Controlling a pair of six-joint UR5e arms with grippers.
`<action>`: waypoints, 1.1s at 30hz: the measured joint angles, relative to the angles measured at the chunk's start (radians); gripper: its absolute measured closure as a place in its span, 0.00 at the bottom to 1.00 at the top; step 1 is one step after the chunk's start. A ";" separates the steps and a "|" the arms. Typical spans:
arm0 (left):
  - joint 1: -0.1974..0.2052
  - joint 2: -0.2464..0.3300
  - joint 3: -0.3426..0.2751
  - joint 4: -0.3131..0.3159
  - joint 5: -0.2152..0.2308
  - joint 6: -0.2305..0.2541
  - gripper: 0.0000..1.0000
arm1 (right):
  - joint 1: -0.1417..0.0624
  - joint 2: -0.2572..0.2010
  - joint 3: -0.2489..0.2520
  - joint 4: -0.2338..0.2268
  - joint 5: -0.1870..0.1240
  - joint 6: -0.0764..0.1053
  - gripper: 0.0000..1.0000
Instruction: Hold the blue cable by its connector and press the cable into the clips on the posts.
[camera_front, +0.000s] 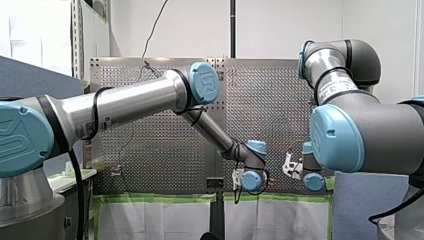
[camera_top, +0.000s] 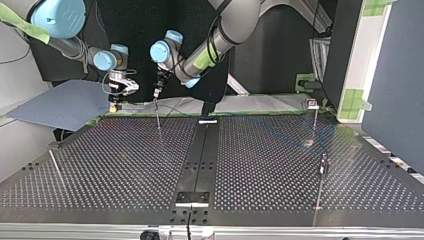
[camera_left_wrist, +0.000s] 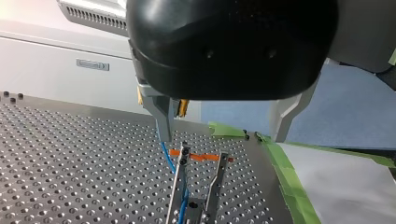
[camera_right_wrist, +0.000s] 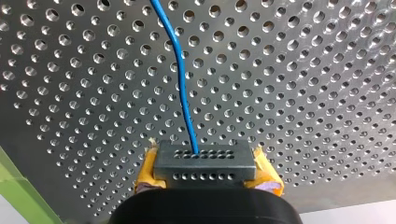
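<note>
In the right wrist view my right gripper (camera_right_wrist: 205, 175) is shut with its yellow pads (camera_right_wrist: 147, 170) on a dark grey connector (camera_right_wrist: 205, 162). The blue cable (camera_right_wrist: 183, 88) runs from the connector out over the perforated table. In the left wrist view my left gripper (camera_left_wrist: 222, 137) is open and holds nothing. Its metal fingers (camera_left_wrist: 163, 122) hang above the two arms of a clip on a thin post, and the blue cable (camera_left_wrist: 166, 156) passes down beside the post. In the top view my right gripper (camera_top: 115, 106) hangs at the left, beside my left gripper (camera_top: 157, 94).
More thin posts (camera_top: 314, 119) stand at the top view's right, and a bare rod (camera_top: 56, 169) leans at its left. A black rail (camera_top: 202, 150) runs down the middle of the perforated table (camera_top: 125, 165). Green tape (camera_left_wrist: 289, 177) edges the table near the grippers.
</note>
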 joint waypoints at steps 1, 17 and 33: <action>0.000 0.000 0.000 0.000 0.000 0.000 0.00 | 0.000 0.000 0.000 0.000 0.000 0.000 1.00; -0.015 0.035 -0.034 -0.041 -0.033 0.039 0.00 | 0.002 0.000 0.000 0.010 0.002 0.000 1.00; 0.011 0.170 -0.169 0.064 -0.059 -0.042 0.00 | 0.002 0.000 0.000 0.012 0.005 0.034 1.00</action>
